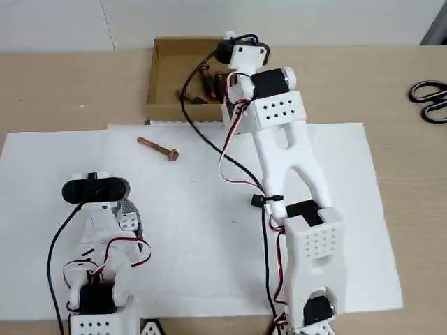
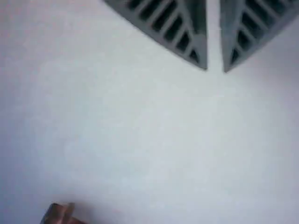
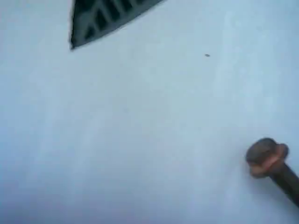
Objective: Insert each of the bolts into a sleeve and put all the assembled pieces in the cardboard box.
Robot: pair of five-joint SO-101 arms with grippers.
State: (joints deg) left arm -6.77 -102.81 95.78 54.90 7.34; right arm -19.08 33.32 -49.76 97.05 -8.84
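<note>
One rusty bolt [image 1: 158, 148] lies loose on the white paper [image 1: 209, 230], left of centre. The cardboard box [image 1: 162, 70] at the back holds several brown pieces [image 1: 209, 82]. The right arm [image 1: 286, 150] stretches to the box's near right corner. Its wrist view shows one grey finger [image 3: 107, 18] over paper and the bolt [image 3: 271, 163]; the jaws stand open and empty. The left arm [image 1: 105, 230] is folded at the front left. My left gripper [image 2: 215, 67] hovers over bare paper, its fingers almost together with nothing between them, and the bolt [image 2: 56, 213] shows at the picture's edge.
Scissors [image 1: 429, 92] lie on the wooden table [image 1: 391, 70] at the far right. Red, black and white cables hang from both arms across the paper. The paper's middle and front are bare.
</note>
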